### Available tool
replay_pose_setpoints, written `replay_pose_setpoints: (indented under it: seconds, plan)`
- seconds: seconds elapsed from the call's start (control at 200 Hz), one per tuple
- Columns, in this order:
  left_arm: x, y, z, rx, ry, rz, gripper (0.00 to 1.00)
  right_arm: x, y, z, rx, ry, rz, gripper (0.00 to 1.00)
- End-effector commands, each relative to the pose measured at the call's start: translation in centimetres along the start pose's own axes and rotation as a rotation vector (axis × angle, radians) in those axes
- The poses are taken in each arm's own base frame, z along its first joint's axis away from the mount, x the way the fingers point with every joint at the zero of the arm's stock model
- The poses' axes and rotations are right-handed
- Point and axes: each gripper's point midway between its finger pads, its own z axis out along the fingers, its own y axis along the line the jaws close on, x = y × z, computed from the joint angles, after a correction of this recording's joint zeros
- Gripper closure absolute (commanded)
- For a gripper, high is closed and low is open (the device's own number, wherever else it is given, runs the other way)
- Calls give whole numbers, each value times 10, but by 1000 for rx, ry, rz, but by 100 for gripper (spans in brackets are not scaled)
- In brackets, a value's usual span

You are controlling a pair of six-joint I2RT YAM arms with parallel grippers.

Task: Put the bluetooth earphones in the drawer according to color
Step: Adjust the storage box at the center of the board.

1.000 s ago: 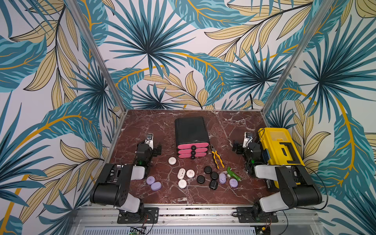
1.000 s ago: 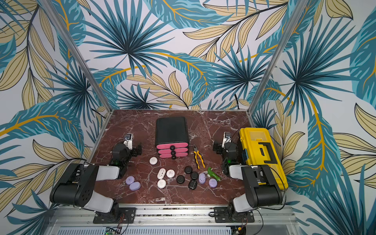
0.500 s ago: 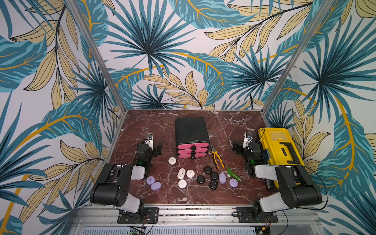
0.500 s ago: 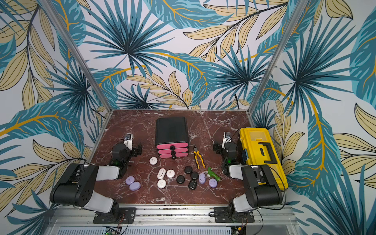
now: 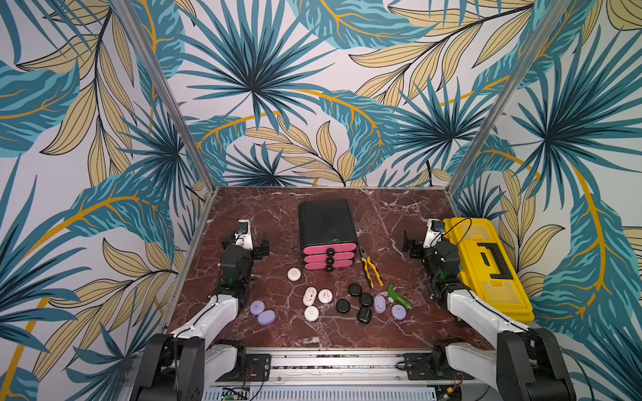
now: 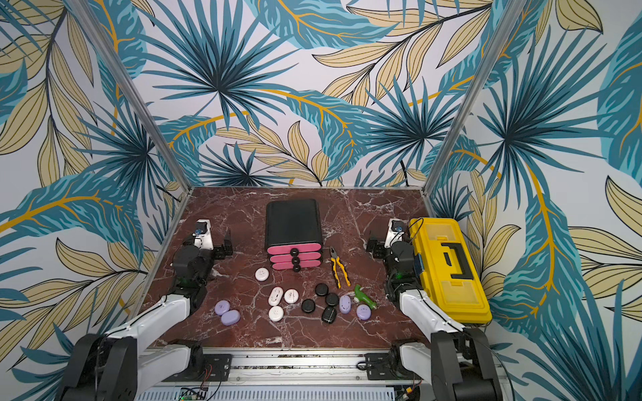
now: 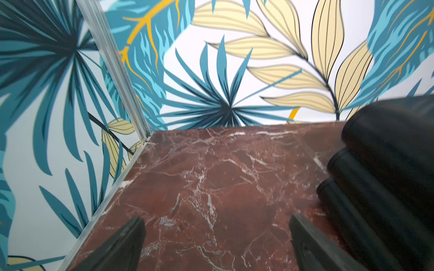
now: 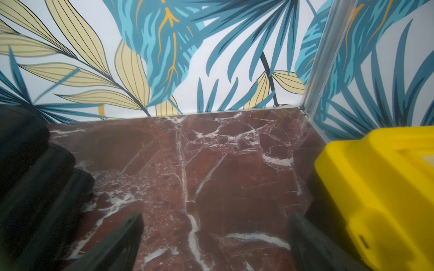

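The drawer (image 5: 328, 222), a black cabinet with three shut pink fronts (image 5: 328, 258), stands mid-table in both top views. In front of it lie the bluetooth earphones: several white (image 5: 308, 295), several black (image 5: 355, 289), two lilac (image 5: 266, 317) to the left and two lilac (image 5: 379, 304) to the right. My left gripper (image 5: 246, 243) (image 7: 216, 244) sits open and empty left of the drawer. My right gripper (image 5: 429, 244) (image 8: 216, 244) sits open and empty to its right. Both wrist views show bare marble between the fingers.
Yellow-handled pliers (image 5: 371, 267) and a green tool (image 5: 397, 297) lie right of the drawer fronts. A yellow toolbox (image 5: 486, 267) (image 8: 375, 187) fills the right edge, close beside my right arm. Patterned walls enclose the marble table (image 5: 382, 215) on three sides.
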Motion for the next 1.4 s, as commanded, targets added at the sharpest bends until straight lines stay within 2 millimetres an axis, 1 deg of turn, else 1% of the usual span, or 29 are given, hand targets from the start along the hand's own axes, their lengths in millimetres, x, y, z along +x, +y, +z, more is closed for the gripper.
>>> replay_pose_setpoints:
  seconds: [0.0,0.1,0.115,0.18,0.22,0.265,0.27,0.295,0.311,0.356,0.366,0.391,0.466,0.531,0.606,0.676,0.826,0.876,0.997,1.062,1.177,1.227,1.232,1.322,1.392]
  plan:
    - [-9,-2,-10,17,42,-83,0,5,11,-9,-53,94,131,0]
    - [-25,-4,-25,42,42,-157,0,-3,19,-18,-83,149,213,1]
    - [-27,-8,-28,72,43,-167,0,-4,20,-20,-87,156,224,1]
    - [-32,-13,-39,111,40,-216,0,-7,27,-25,-117,196,273,1]
    - [-36,-15,-46,127,36,-253,0,-6,28,-27,-117,224,315,0]
    - [-39,-16,-54,139,42,-290,0,-2,29,-29,-105,273,371,0]
    - [-42,-16,-55,142,32,-296,0,-1,28,-29,-102,278,377,1]
    - [-40,-16,-58,146,48,-313,0,2,29,-30,-95,305,409,1]
    - [-43,-17,-62,151,41,-326,0,4,31,-30,-102,316,422,1]
    - [-44,-17,-69,155,57,-360,0,10,37,-30,-133,340,460,0]
    - [-41,-17,-69,154,71,-366,0,10,38,-30,-139,343,471,1]
    - [-43,-18,-73,166,70,-379,0,12,42,-29,-159,349,494,0]
    - [-40,-25,-82,210,99,-397,0,10,67,-29,-302,374,519,0]
    - [-39,-31,-85,249,100,-438,0,12,82,-28,-381,417,550,1]
    - [-33,-35,-83,267,112,-513,0,20,99,-28,-456,467,561,5]
    - [-32,-49,-77,342,134,-539,0,32,115,-32,-503,524,533,10]
    - [-23,-76,-60,446,296,-588,0,62,152,-44,-559,621,391,13]
    - [-22,-86,-56,498,315,-617,0,70,166,-47,-584,650,341,15]
    - [-15,-99,-50,571,345,-708,0,83,195,-53,-623,698,243,18]
    - [-11,-105,-48,595,373,-728,0,85,204,-50,-624,701,222,20]
    - [-6,-110,-46,615,411,-723,0,79,217,-39,-623,690,209,26]
    - [-6,-110,-45,613,416,-717,0,78,219,-31,-604,689,207,30]
    - [-6,-110,-46,615,418,-716,0,77,220,-30,-603,687,207,32]
    - [-6,-110,-45,610,419,-710,0,73,227,-16,-594,689,206,38]
    - [-6,-108,-44,599,408,-718,0,69,235,-9,-607,683,210,39]
